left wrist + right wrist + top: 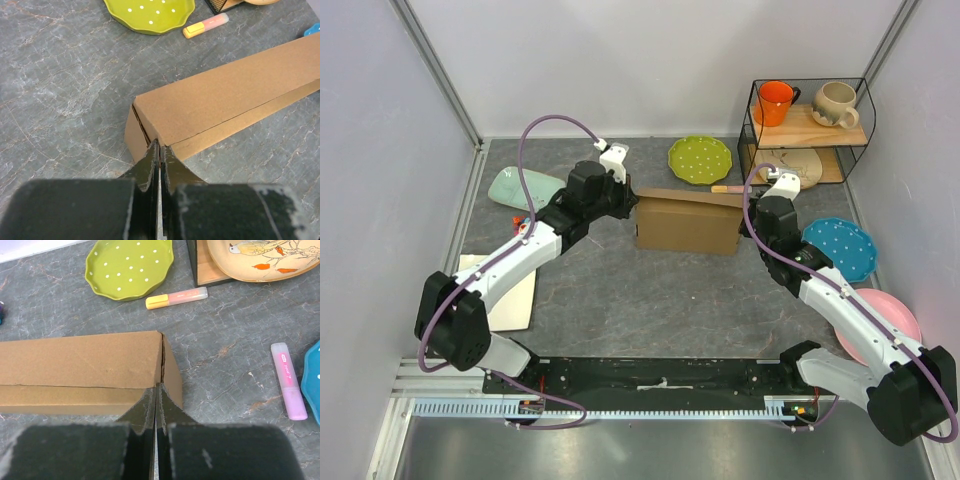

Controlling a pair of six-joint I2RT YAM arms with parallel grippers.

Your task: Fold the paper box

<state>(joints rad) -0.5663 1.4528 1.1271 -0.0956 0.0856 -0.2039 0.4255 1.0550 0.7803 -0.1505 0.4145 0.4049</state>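
The paper box is plain brown cardboard, closed into a long low box in the middle of the table. My left gripper is shut, its tips against the box's left end. In the left wrist view the gripper meets the near left corner of the box. My right gripper is shut, its tips against the box's right end. In the right wrist view the gripper touches the near right corner of the box, just below the seam. Nothing shows between either pair of jaws.
A green dotted plate and a highlighter lie behind the box. A wire rack at back right holds two mugs and a plate. A blue plate and pink plate lie right. A white board and a mint dish lie left.
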